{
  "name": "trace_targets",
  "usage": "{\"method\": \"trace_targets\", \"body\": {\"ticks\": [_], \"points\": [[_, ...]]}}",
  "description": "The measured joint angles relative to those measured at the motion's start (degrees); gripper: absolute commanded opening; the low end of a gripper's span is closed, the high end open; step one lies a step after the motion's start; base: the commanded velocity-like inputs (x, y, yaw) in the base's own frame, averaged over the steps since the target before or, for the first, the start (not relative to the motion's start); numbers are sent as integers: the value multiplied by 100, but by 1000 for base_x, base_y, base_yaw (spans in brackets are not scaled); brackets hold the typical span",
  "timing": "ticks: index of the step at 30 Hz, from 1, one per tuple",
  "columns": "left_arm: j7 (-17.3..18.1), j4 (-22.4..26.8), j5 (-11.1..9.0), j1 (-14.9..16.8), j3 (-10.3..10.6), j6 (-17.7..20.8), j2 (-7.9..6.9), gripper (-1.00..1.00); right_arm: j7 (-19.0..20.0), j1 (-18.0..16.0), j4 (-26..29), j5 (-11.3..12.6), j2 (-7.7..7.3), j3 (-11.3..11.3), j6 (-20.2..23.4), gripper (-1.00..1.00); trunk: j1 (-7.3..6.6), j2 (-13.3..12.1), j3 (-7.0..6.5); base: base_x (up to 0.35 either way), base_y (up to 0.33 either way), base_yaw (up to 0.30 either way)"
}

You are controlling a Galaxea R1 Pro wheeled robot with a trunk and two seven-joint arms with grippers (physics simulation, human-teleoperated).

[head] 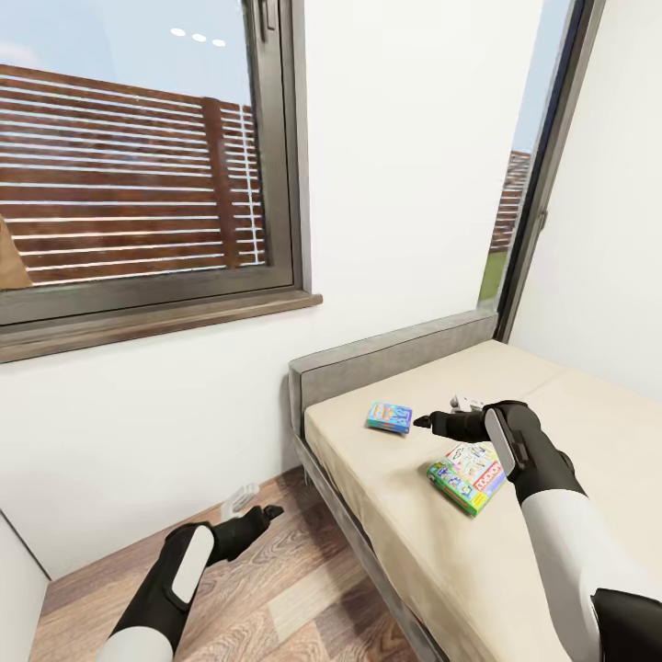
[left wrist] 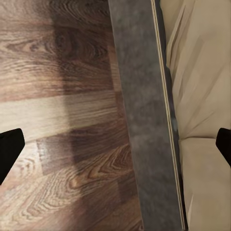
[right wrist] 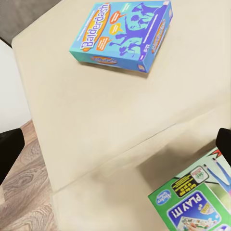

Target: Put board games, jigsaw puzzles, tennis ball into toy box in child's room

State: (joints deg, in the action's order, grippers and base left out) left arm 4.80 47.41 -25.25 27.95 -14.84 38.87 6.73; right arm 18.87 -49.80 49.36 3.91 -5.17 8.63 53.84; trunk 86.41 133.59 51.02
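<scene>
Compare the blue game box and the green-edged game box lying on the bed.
The blue cartoon "Balderdash" box lies nearer the grey headboard; the pale green-edged box lies nearer the robot, partly behind the right arm. The blue box looks smaller than the green-edged one. Both lie flat on the beige mattress, untouched.

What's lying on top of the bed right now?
Two board games rest on the bed: a blue one near the headboard and a green-edged one. The right arm hides part of the green one's far side.

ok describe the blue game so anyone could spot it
On the bed, near the grey headboard, lies a small flat box: the blue game. It is bright blue with "Balderdash" printed on top, unlike the green-edged game nearer the robot.
</scene>
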Motion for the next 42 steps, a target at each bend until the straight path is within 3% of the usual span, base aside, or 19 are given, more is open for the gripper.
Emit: {"method": "trace_targets", "body": {"ticks": [20, 42], "points": [[-4, -20, 6, -69, 6, -221, -37, 100, -6, 8, 143, -6, 5, 0, 44, 100, -1, 0, 2, 144, 51, 0], [-5, -52, 7, -74, 5, -249, -39, 100, -45, -52, 151, -13, -15, 9, 347, 100, 0, 0, 2, 23, 5, 0]]}}
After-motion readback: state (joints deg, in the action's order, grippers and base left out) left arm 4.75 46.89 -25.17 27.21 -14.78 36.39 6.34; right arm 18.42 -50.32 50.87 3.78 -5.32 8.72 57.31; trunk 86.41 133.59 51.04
